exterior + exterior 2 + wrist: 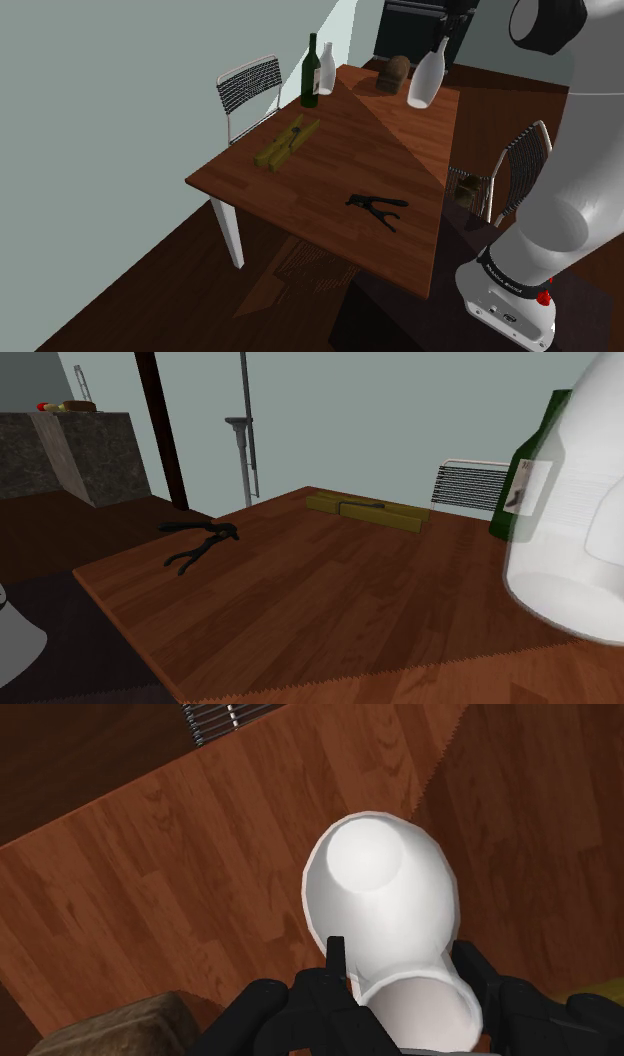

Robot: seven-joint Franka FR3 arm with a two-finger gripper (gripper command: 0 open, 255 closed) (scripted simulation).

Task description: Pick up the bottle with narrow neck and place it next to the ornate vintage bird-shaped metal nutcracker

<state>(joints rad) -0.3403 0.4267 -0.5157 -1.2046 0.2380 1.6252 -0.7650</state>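
My black gripper is shut on the neck of a white bottle with a wide body. The bottle hangs slightly tilted over the far end of the wooden table. In the wrist view the fingers clasp the white bottle from both sides, its round base pointing at the tabletop. The same bottle looms at the second exterior view's right. A black metal plier-like nutcracker lies near the table's front edge, well apart from the bottle. The nutcracker also lies at the second exterior view's left.
A dark green labelled bottle and a second white bottle stand at the table's far left corner. An olive wooden block tool lies mid-left, and a brown lump sits beside the held bottle. Metal chairs flank the table.
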